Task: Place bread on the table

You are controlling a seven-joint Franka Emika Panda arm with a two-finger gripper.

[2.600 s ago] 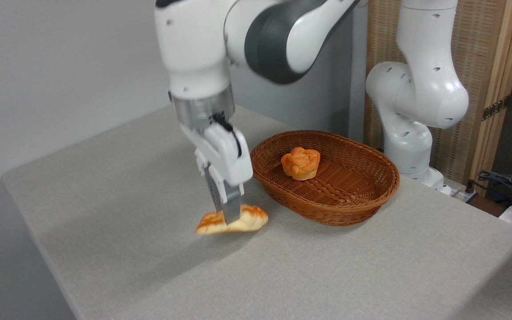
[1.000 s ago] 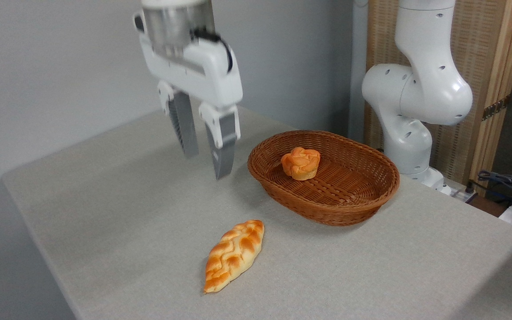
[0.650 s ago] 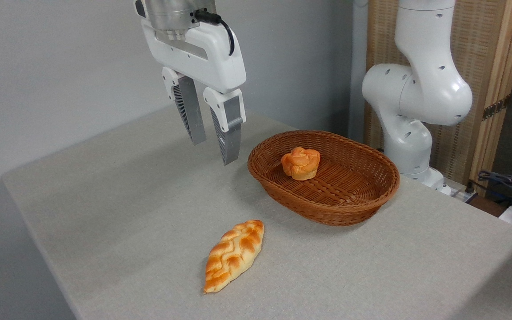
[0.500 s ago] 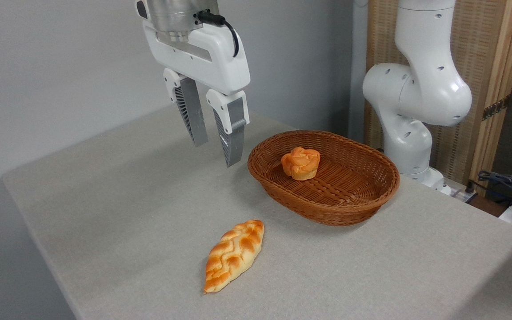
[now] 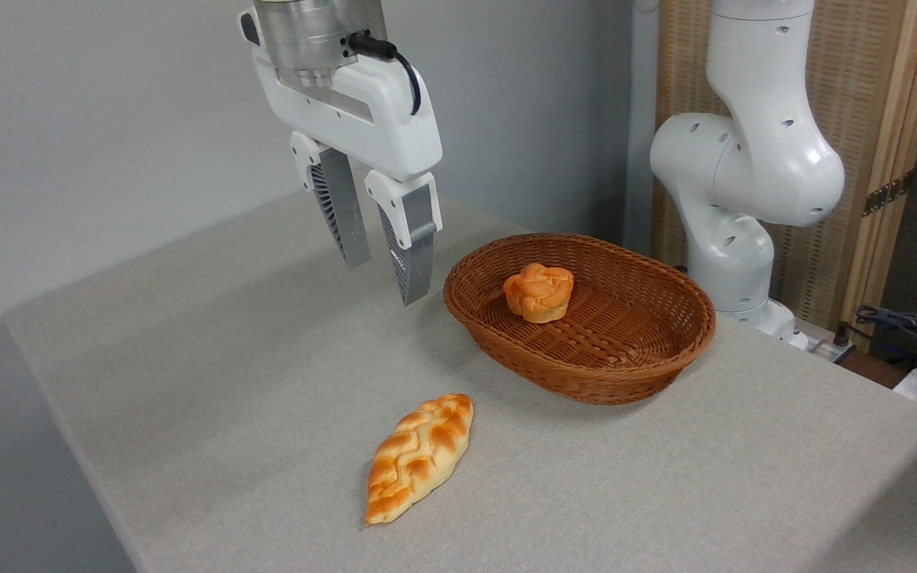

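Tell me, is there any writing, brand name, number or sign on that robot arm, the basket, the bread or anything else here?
None can be read.
The gripper and the white arm show no lettering.
The basket, the bun in it, the bread and the table are plain.
The wooden screen at the back carries no sign.

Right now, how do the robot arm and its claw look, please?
The arm is glossy white with rounded joints and small dark holes. The claw has a white body under a silver metal ring, a black cable, and two grey ribbed fingers in white mounts.
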